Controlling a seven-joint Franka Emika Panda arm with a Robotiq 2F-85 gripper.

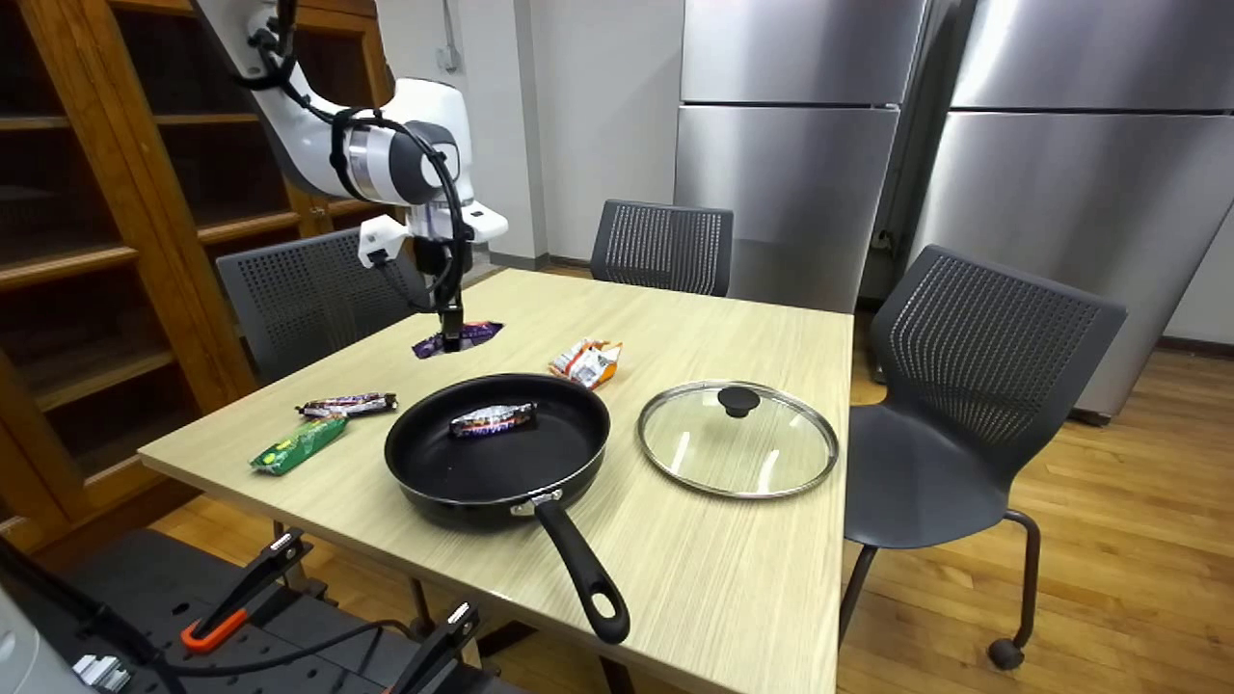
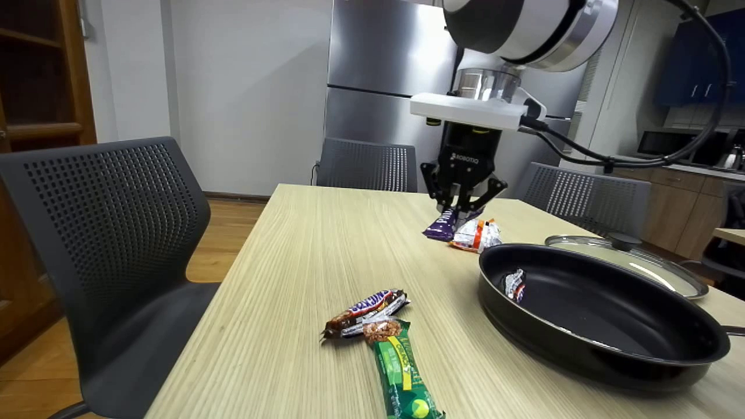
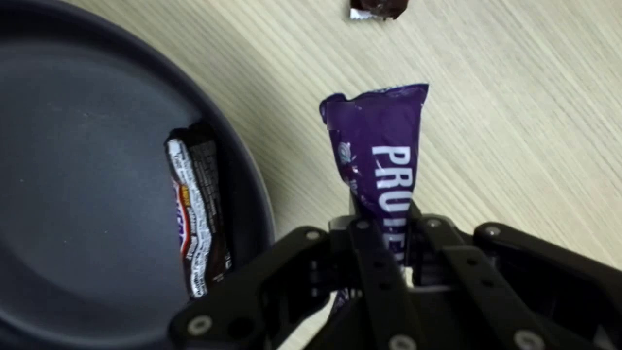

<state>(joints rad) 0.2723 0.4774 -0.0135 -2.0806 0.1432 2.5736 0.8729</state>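
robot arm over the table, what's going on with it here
A robot arm has its gripper closed on a purple packet, which is outside the black frying pan. A wrapped bar lies inside the pan. A second bar, a green packet, a white-and-orange packet and a glass lid lie on the table around it.

White arm [image 1: 386, 164], black ROBOTIQ-lettered tool [image 2: 458, 208].
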